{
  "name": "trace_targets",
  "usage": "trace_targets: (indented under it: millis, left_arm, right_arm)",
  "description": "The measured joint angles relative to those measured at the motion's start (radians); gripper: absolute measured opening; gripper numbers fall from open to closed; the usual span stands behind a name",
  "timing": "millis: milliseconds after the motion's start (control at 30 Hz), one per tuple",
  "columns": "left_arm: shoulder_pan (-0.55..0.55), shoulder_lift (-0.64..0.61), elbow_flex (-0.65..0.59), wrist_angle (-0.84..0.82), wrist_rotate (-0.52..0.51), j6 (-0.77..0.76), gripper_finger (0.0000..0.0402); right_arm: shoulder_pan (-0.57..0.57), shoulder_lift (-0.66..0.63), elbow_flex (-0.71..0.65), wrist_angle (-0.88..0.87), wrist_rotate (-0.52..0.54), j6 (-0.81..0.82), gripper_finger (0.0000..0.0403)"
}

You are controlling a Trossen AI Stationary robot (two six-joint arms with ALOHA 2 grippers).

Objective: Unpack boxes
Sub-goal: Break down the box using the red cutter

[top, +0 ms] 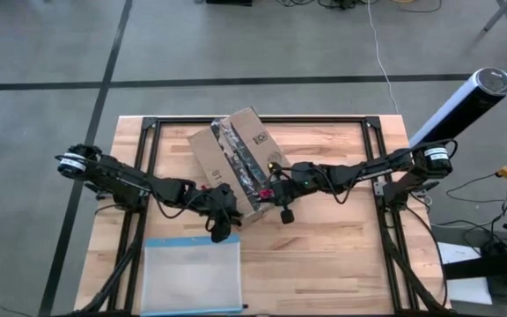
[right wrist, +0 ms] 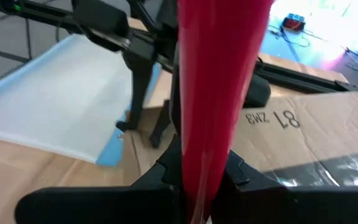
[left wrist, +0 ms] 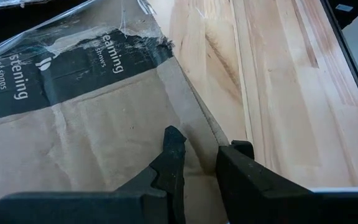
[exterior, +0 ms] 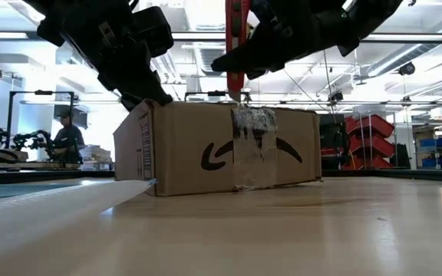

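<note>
A brown cardboard box [top: 231, 158] [exterior: 221, 149] lies flat on the wooden table, its flaps closed under a shiny tape strip [top: 246, 151]. At the box's near end my left gripper [top: 221, 220] [left wrist: 201, 155] stands with a small gap between its fingers, astride the box's top edge. Over the near right part of the box my right gripper [top: 275, 185] [right wrist: 204, 180] is shut on a red tool [right wrist: 216, 74] [exterior: 236, 46]. The tool points down at the tape on the box's top. My left gripper comes down at the box slanting from the table's left. One fingertip [left wrist: 174, 140] rests on the box's top face [left wrist: 135, 162] close to its edge. The other fingertip [left wrist: 238, 152] stands outside the side wall; whether it touches, I cannot tell. The box stays flat on the table. My right gripper pinches the red tool's handle [right wrist: 197, 168] between its two fingers, which lie along it. The tool stands nearly upright, and its lower tip [exterior: 236, 98] meets the taped seam on the box's top.
A clear plastic pouch [top: 192, 273] with a blue edge lies flat at the table's near left. Black frame rails [top: 377, 158] run along the table's sides. A silver cylinder [top: 460, 106] stands beyond the right edge. Bare wood [top: 341, 255] lies at the near right. A person [exterior: 67, 138] sits far behind.
</note>
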Motion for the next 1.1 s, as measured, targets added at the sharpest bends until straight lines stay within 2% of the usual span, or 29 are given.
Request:
trace_targets:
  millis: [333, 1100]
  left_arm:
    - [0.000, 0.000, 0.000, 0.002, 0.000, 0.005, 0.0077]
    - [0.000, 0.000, 0.000, 0.003, 0.001, 0.006, 0.0077]
  right_arm:
    - [0.004, 0.000, 0.001, 0.060, -0.086, 0.024, 0.0015]
    - [0.008, 0.060, 0.002, 0.131, -0.116, 0.010, 0.0015]
